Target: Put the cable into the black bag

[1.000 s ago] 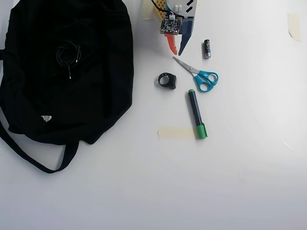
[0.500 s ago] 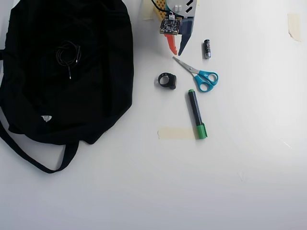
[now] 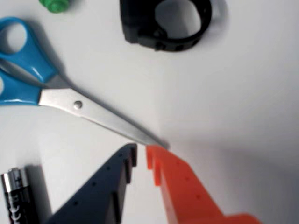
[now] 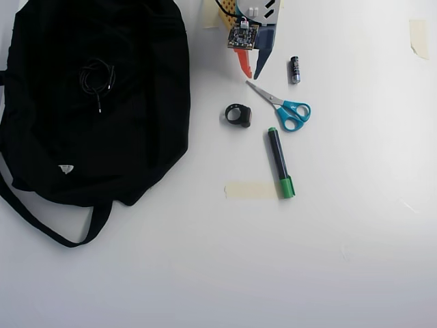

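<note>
Lying coiled on top of the black bag (image 4: 95,102), the cable (image 4: 95,76) rests on the fabric at the overhead view's left — whether inside an opening or merely on top cannot be told. By that reading, the placing looks done or nearly so. The end effector (image 3: 141,156) hovers well apart near the scissors (image 4: 281,106), its jaws almost together and holding nothing. A battery (image 4: 295,70), marker (image 4: 280,162) and black ring (image 4: 238,115) sit on the white tabletop (image 4: 328,260).
</note>
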